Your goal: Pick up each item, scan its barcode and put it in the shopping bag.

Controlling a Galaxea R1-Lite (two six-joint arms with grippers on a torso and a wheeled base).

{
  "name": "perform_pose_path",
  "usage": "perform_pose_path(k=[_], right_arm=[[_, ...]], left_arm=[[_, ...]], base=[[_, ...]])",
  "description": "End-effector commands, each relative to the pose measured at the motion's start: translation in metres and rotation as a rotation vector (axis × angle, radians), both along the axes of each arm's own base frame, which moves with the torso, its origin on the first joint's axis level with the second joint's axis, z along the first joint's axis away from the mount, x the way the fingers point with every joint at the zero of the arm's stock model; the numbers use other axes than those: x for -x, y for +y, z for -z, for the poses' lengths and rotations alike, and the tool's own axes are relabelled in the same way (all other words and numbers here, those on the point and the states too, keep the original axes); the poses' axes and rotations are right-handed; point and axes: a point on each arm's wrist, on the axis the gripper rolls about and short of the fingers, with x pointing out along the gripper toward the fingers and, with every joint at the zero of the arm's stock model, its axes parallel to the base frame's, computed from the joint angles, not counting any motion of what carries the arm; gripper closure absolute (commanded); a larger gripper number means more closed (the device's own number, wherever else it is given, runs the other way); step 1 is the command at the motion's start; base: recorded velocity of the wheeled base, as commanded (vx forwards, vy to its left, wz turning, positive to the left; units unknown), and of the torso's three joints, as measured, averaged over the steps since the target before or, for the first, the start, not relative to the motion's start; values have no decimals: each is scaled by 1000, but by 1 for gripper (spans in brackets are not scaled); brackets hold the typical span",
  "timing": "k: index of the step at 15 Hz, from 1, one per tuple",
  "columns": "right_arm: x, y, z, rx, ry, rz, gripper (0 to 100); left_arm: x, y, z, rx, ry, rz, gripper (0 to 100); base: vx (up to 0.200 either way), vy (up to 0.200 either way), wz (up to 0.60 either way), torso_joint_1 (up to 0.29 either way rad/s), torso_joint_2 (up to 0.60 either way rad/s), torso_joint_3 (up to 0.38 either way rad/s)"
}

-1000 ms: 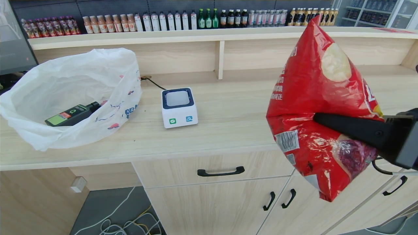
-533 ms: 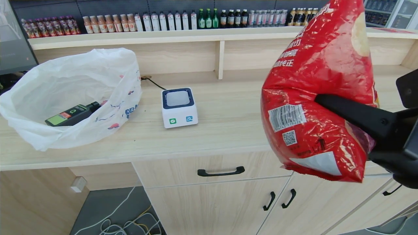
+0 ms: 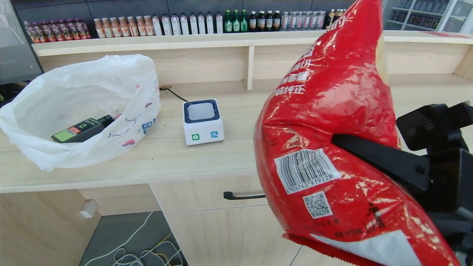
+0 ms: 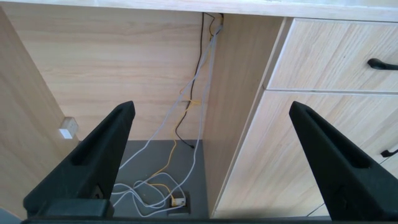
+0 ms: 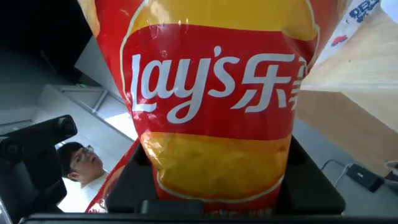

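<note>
The right gripper (image 3: 342,142) is pinched onto the puffy red chip bag (image 3: 325,111), holding it in the air off the counter's (image 3: 166,155) front edge near the right end, with its barcode (image 3: 306,170) facing back toward me, away from the scanner (image 3: 203,121) at mid-counter. I'd worry the slick, air-filled bag twists or slips from that narrow pinch when it's turned over the scanner, or the code never meets the window. The left gripper (image 4: 211,109) hangs spread and empty below the counter, no help there, and the floppy shopping bag (image 3: 74,96) at the left end could fold shut as the chips go in.
</note>
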Motion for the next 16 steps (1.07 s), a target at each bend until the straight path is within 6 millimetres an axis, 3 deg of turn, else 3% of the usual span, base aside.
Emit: perform_pose_path(k=[1, 16], right_arm=[[-3, 6, 6, 12, 42, -18, 100], [9, 8, -3, -91, 199, -94, 100]], left_arm=[[0, 0, 0, 0, 0, -1, 0], [0, 0, 0, 0, 0, -1, 0]], base=[[0, 0, 0, 0, 0, 0], [0, 0, 0, 0, 0, 0]])
